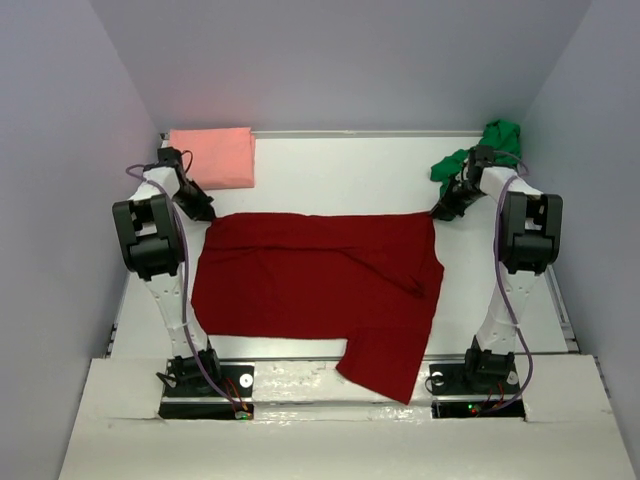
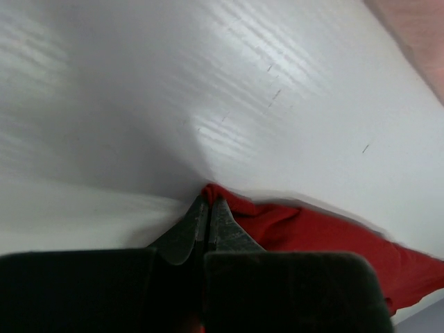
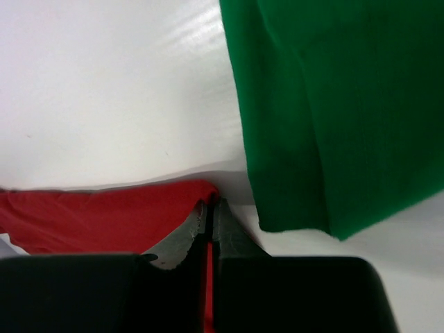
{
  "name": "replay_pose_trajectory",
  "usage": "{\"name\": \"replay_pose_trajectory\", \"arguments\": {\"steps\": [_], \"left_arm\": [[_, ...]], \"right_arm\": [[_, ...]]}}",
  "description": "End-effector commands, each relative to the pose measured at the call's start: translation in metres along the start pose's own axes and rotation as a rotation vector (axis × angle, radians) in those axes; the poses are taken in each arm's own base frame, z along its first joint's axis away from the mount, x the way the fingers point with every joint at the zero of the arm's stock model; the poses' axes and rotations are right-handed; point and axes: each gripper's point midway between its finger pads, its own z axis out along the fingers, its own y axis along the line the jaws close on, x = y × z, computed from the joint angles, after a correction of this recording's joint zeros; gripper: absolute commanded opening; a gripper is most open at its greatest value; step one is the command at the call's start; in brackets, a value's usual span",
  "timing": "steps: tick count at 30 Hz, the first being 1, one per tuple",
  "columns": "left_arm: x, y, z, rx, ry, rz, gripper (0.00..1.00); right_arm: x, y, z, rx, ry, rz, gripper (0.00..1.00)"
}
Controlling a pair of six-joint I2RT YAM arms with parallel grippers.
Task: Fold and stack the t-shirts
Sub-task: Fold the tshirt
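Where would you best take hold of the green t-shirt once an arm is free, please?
The green t-shirt lies bunched in the far right corner of the table, with walls behind and beside it. I would probably pinch its loose corner nearest the dark red t-shirt, coming from the table's middle, the only open side.

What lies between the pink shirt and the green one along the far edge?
Only bare table separates the pink t-shirt from the green t-shirt, per the top view.
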Motion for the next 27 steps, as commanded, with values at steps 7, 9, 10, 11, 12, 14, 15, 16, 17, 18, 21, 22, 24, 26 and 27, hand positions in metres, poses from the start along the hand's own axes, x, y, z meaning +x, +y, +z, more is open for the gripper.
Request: {"name": "replay_pose_trajectory", "arguments": {"steps": [7,9,10,11,12,14,15,16,17,18,21,22,24,26,27], "left_arm": [[-0.013,0.019,-0.046,-0.023,-0.129,-0.071,0.0],[-0.015,0.023,-0.049,-0.027,-0.143,-0.083,0.0],[-0.018,0.023,-0.053,-0.023,-0.157,-0.087,0.0],[-0.022,0.025,-0.055,-0.02,-0.17,-0.095,0.0],[-0.027,0.025,-0.056,-0.012,-0.186,-0.098,0.0],[-0.04,0.022,-0.058,0.006,-0.21,-0.1,0.0],[-0.045,0.021,-0.059,0.011,-0.214,-0.103,0.0],[-0.048,0.021,-0.053,0.007,-0.204,-0.101,0.0],[-0.059,0.013,-0.057,0.026,-0.225,-0.089,0.0],[-0.063,0.009,-0.057,0.04,-0.224,-0.089,0.0],[-0.075,0.0,-0.053,0.068,-0.229,-0.081,0.0],[-0.076,-0.002,-0.049,0.069,-0.218,-0.078,0.0],[-0.081,-0.011,-0.05,0.088,-0.223,-0.062,0.0],[-0.079,-0.015,-0.042,0.088,-0.206,-0.049,0.0],[-0.08,-0.019,-0.041,0.095,-0.208,-0.041,0.0]], "right_arm": [[-0.057,0.03,0.0,-0.065,-0.062,-0.054,0.0],[-0.061,0.029,0.004,-0.063,-0.061,-0.059,0.0],[-0.067,0.033,0.002,-0.067,-0.075,-0.067,0.0],[-0.069,0.034,0.002,-0.07,-0.077,-0.068,0.0],[-0.07,0.033,0.005,-0.07,-0.074,-0.067,0.0],[-0.073,0.035,0.006,-0.077,-0.077,-0.067,0.0],[-0.075,0.036,0.007,-0.082,-0.077,-0.067,0.0],[-0.074,0.036,0.008,-0.084,-0.073,-0.064,0.0],[-0.075,0.036,0.009,-0.087,-0.073,-0.065,0.0],[-0.074,0.036,0.009,-0.088,-0.071,-0.063,0.0],[-0.075,0.037,0.01,-0.095,-0.071,-0.066,0.0],[-0.075,0.038,0.011,-0.1,-0.069,-0.066,0.0],[-0.075,0.04,0.012,-0.11,-0.067,-0.065,0.0],[-0.076,0.041,0.013,-0.121,-0.069,-0.066,0.0],[-0.075,0.041,0.014,-0.126,-0.065,-0.067,0.0]]}}
